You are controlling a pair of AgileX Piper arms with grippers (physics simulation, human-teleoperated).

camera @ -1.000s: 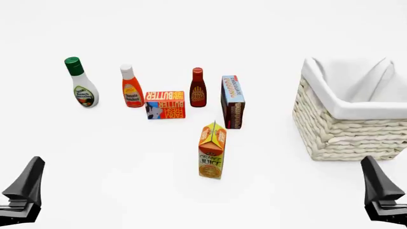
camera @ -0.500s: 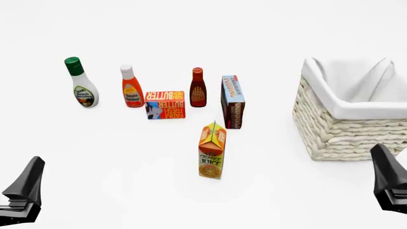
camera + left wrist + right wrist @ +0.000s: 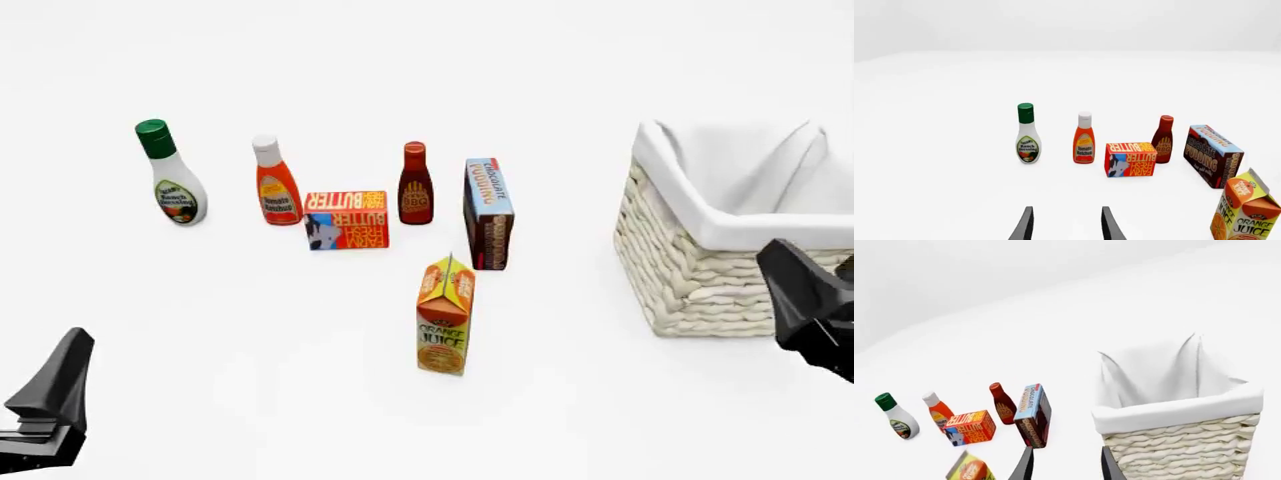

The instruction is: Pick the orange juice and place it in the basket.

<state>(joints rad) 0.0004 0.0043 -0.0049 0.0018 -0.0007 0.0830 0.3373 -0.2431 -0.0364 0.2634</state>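
Note:
The orange juice [image 3: 446,318] is a tall orange and yellow gable-top carton standing upright in the middle of the table, nearer to me than the other groceries; it also shows at the edge of both wrist views [image 3: 1244,212] [image 3: 971,470]. The basket [image 3: 721,270], woven cream wicker with a white cloth lining, stands at the right [image 3: 1174,445]. My left gripper [image 3: 74,345] is low at the near left, open [image 3: 1066,222], holding nothing. My right gripper [image 3: 801,285] hangs in front of the basket's near right side, open [image 3: 1064,462] and empty. Both are well apart from the carton.
Behind the carton stand a green-capped dressing bottle [image 3: 170,180], an orange ketchup bottle with a white cap [image 3: 276,185], a butter box [image 3: 347,220], a dark red sauce bottle [image 3: 415,185] and a chocolate pudding box [image 3: 489,212].
My right gripper has risen from the near right corner and now sits in front of the basket's wall. The left gripper and all the groceries have stayed put.

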